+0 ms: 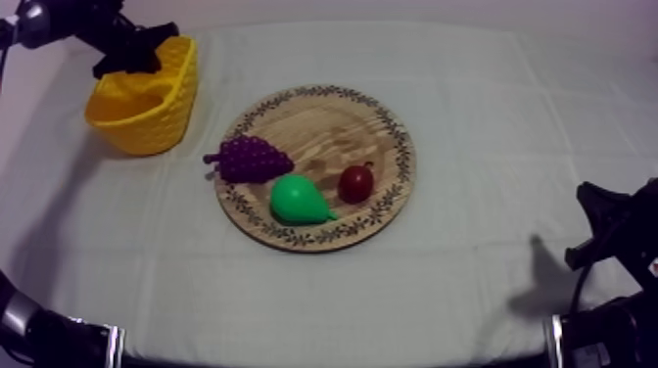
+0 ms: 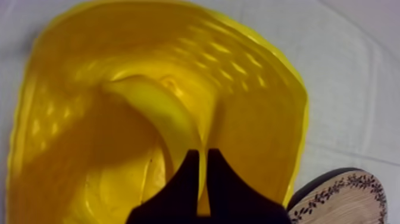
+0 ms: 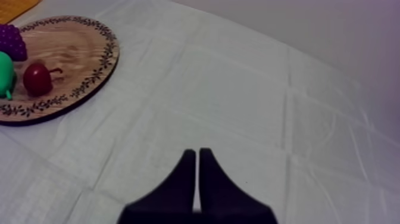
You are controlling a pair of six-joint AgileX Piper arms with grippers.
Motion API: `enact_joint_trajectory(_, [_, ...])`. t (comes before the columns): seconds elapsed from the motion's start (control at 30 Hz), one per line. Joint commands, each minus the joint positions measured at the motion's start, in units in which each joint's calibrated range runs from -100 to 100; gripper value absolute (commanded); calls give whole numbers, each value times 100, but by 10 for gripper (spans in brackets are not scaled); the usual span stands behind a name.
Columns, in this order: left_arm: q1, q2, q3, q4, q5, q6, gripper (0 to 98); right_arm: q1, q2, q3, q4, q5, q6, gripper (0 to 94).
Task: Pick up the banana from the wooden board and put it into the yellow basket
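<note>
L pincer (image 2: pixel 202 156) is nearly shut and empty above the banana (image 2: pixel 156 102), which curves away inside the yellow basket (image 2: pixel 262 83); the wooden board (image 2: pixel 342 193) rim is just beside the basket. R pincer (image 3: pixel 197 154) is closed to a narrow wedge w/ nothing in it, over bare table (image 3: pixel 250 95) cloth near the board. Grapes (image 1: pixel 252 159), pear (image 1: pixel 297 201) & small red fruit (image 1: pixel 355 183) sit on the board.

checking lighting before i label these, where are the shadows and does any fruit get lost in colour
Top view: the right arm throws a dark shadow on the cloth beside it. Left wrist view: the banana nearly merges with the yellow basket behind it.
</note>
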Motion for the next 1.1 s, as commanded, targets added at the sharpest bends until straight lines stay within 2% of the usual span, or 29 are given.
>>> enact_joint_trajectory(0.0, [-9, -533, 370, 6, -350, -52, 17, 2, -3, 2, -1, 8, -1, 2])
enact_joint_trajectory(0.2, [-40, -2218, 1101, 6, -1066, -331, 19, 2, -3, 2, -1, 8, -1, 2])
enact_joint_trajectory(0.43, [-34, -4616, 2453, 21, -2273, -349, 22, 2, -3, 2, -1, 8, 1, 2])
enact_joint_trajectory(0.63, [-123, -6623, 4385, -1, -3446, -290, 15, 2, -3, 2, -1, 8, -1, 2])
enact_joint_trajectory(0.77, [-265, -7914, 5933, -3, -4054, -433, 11, 2, -3, 2, -1, 8, -1, 2])
enact_joint_trajectory(0.87, [-413, -8778, 6990, 5, -4244, -537, 10, 2, -3, 2, -1, 8, -1, 2])
enact_joint_trajectory(1.07, [-619, -10117, 8363, -6, -3971, -552, 8, 2, -3, 2, -1, 8, 0, 2])
